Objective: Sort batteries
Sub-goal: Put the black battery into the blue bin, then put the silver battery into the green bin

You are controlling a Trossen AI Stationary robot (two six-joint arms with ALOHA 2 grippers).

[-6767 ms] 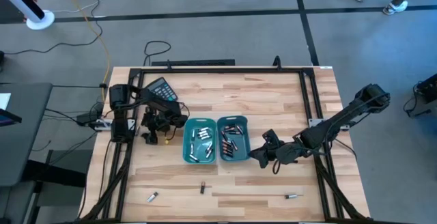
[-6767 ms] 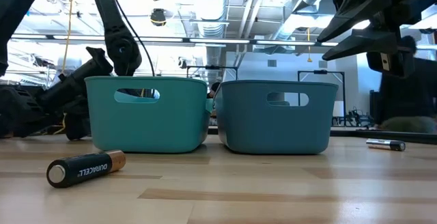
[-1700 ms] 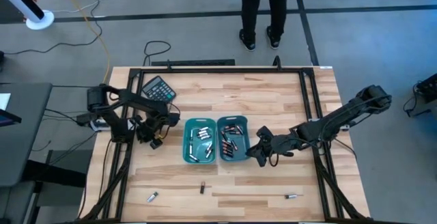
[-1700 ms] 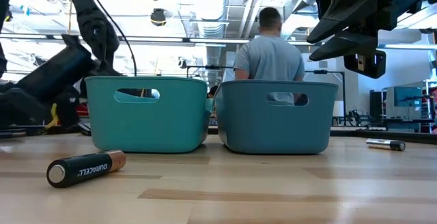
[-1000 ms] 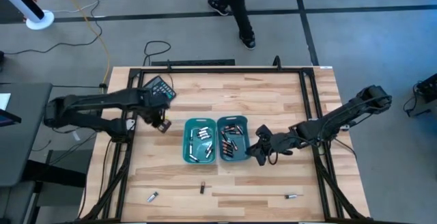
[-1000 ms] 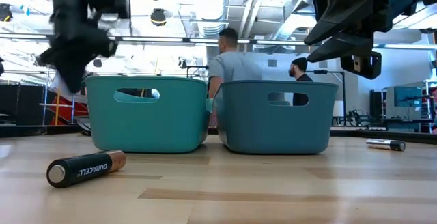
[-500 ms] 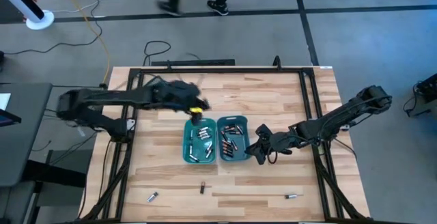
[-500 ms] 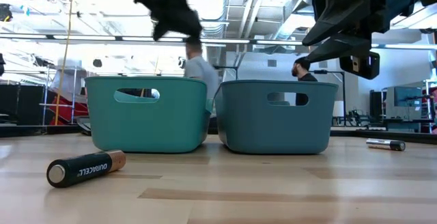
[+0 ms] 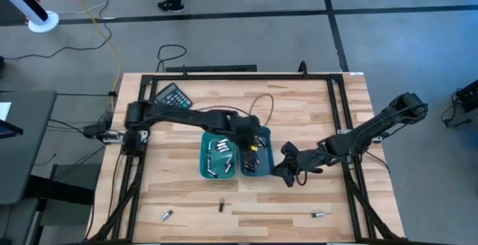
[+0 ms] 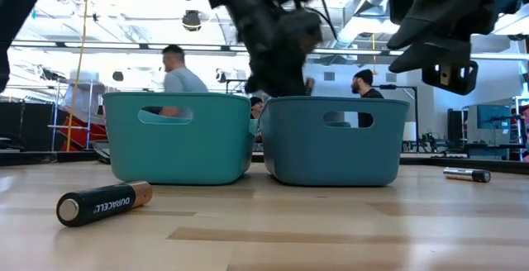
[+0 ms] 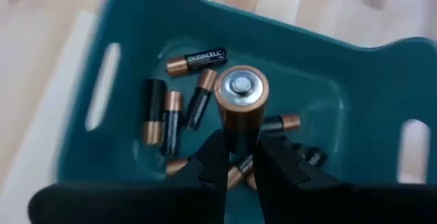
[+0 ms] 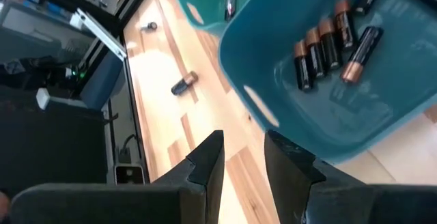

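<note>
Left gripper (image 11: 239, 157) has swung over to the right teal plastic bin (image 9: 263, 169), clamping a copper-topped dark battery (image 11: 240, 108). Right gripper (image 12: 240, 157), fingers apart and empty, hovers at that bin's 3 o'clock.

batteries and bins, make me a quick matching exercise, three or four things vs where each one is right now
Things:
1. copper-top battery
2. left bin
3. calculator
4. loose Duracell

Places:
A. lying on the table in front of the bins
B. far left corner of the table
C. clamped in the left gripper over the right bin
D. holds silvery cells

Pairs: 1-C, 2-D, 3-B, 4-A
</note>
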